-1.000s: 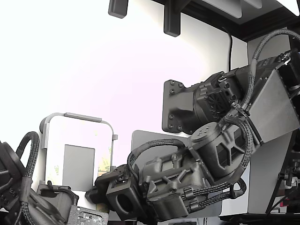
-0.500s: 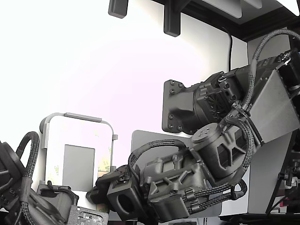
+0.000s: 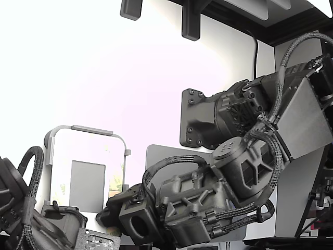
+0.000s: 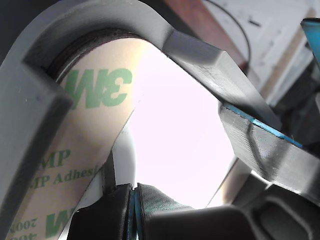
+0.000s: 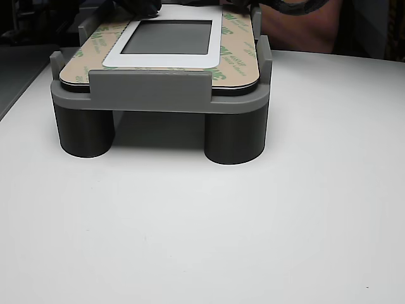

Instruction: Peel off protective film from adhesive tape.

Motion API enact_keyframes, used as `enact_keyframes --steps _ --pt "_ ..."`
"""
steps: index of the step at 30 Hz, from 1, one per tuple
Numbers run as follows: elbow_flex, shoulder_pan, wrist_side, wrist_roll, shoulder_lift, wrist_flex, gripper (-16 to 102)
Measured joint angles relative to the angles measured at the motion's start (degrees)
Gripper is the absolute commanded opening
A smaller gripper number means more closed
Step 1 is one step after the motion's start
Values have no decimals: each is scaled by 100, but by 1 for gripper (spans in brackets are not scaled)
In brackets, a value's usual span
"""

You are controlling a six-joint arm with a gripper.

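Exterior view: a black arm wrapped in braided cables reaches down toward the lower left of the picture, its front end low beside a white plate with rounded corners that sits in a grey holder. A plain grey patch lies in the middle of the plate. Thin yellowish strips with green print edge the plate. The pincer itself is hidden behind the arm's own body here, so its state cannot be told from this angle.

Wrist view: very close up, the protective film fills one side, pale tan with green "3M" lettering, lying against the curved grey wall of the holder. The white plate edge shows beside it. Two dark pincer fingers meet near the film's edge with only a thin blue seam between them, pressed together; whether any film is caught between them cannot be told.

Other view: the holder stands on round black legs on the white counter. The plate lies flat in it, the printed film running along its borders, the grey patch at centre.
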Motion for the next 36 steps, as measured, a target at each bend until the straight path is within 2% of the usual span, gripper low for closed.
enact_keyframes --steps 36 --pt "18 114 -18 70 18 -35 -10"
